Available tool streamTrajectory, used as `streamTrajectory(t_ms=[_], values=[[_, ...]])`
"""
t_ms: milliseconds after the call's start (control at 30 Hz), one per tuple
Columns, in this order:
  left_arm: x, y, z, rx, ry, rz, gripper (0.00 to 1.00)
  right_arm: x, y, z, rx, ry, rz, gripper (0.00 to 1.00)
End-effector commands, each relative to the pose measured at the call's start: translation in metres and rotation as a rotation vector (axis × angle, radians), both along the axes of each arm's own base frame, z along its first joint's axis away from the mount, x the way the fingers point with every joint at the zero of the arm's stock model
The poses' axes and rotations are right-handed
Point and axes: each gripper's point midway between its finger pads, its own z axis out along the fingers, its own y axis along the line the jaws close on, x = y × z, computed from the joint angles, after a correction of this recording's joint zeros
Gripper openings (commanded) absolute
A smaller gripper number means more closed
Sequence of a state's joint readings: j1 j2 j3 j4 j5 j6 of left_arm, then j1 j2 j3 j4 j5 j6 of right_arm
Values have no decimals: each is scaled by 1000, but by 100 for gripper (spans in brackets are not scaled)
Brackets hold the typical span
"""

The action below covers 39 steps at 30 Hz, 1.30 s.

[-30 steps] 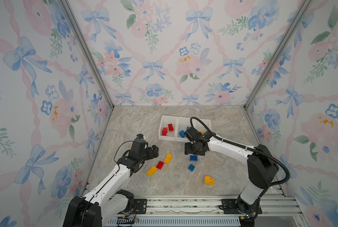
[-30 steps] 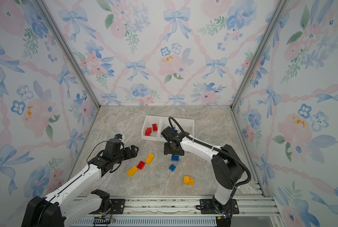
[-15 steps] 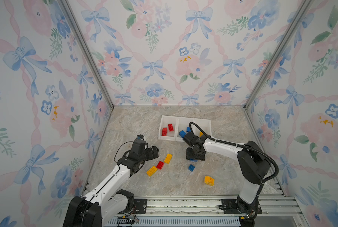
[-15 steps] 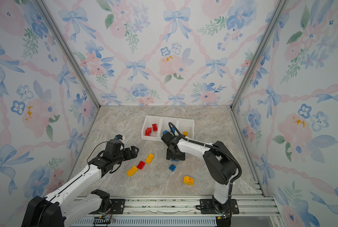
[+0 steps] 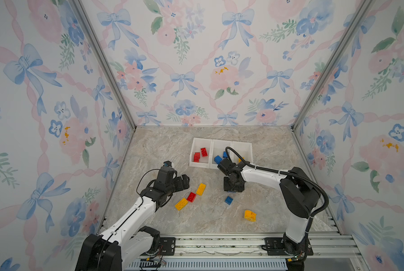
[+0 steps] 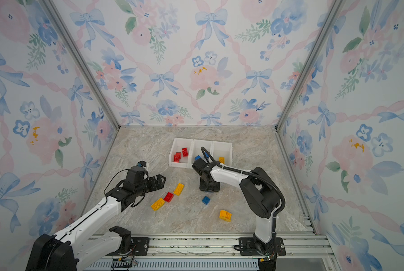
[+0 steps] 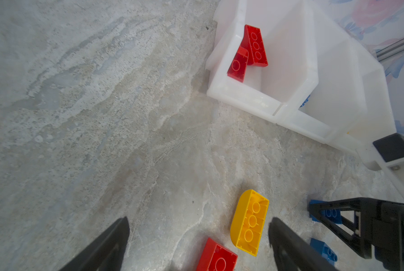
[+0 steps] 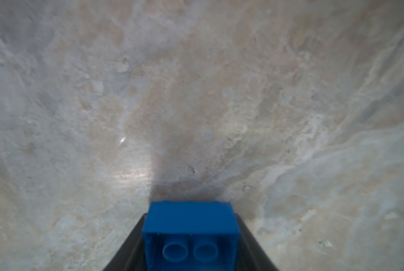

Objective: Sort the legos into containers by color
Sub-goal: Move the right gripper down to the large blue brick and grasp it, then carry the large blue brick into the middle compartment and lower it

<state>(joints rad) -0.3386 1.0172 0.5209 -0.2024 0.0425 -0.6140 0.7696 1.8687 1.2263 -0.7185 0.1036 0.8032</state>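
Grips a blue brick (image 8: 190, 223) in the right claw (image 8: 191, 213), black fingers flat against its two smooth sides, hollow underside with two round tubes turned toward the wrist camera. Points this claw straight down at the worktop (image 5: 163, 150), just in front of the containers (image 5: 201, 165); cannot tell if the brick touches the surface. Hovers with the left claw (image 5: 184, 181) spread wide apart, low over the worktop, near a yellow oblong brick (image 5: 201, 188) and a red square brick (image 5: 191, 196), both with round rings on the visible face. Shows glossy hard plastic on every brick, and a matt, veined beige-grey marble pattern on the worktop. Offers as containers three white, slightly translucent rectangular bins with thick rims, joined in a row: red bricks (image 5: 201, 153) in the left bin, blue bricks (image 5: 217, 159) in the middle bin, a yellow brick (image 6: 221, 160) in the right bin, partly behind a black cable (image 5: 233, 152). Lying loose on the worktop besides: a second yellow oblong brick (image 5: 181, 203) just beside the red square brick, a blue square brick (image 5: 228, 200) just beside the right claw, a lone yellow brick (image 5: 250, 215) nearer to the aluminium rail (image 5: 219, 241).
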Motion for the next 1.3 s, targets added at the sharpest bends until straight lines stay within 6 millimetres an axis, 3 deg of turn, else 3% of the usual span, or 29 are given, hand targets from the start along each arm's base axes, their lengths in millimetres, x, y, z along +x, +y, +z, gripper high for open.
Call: streamTrajectory(t_ms=[0, 133, 333, 733, 1000, 1267], values=[[1, 2, -2, 8, -5, 1, 95, -1, 1, 3, -15, 0, 6, 42], [2, 2, -2, 10, -5, -1, 95, 2, 3, 10, -9, -14, 8, 39], [2, 3, -2, 10, -5, 0, 95, 17, 12, 39, 10, -80, 34, 38], [3, 3, 0, 11, -12, 5, 95, 67, 35, 93, 36, -225, 109, 39], [3, 3, 1, 5, -12, 9, 95, 113, 40, 110, 48, -297, 122, 39], [4, 3, 2, 1, -15, 14, 95, 152, 43, 104, 33, -312, 129, 39]])
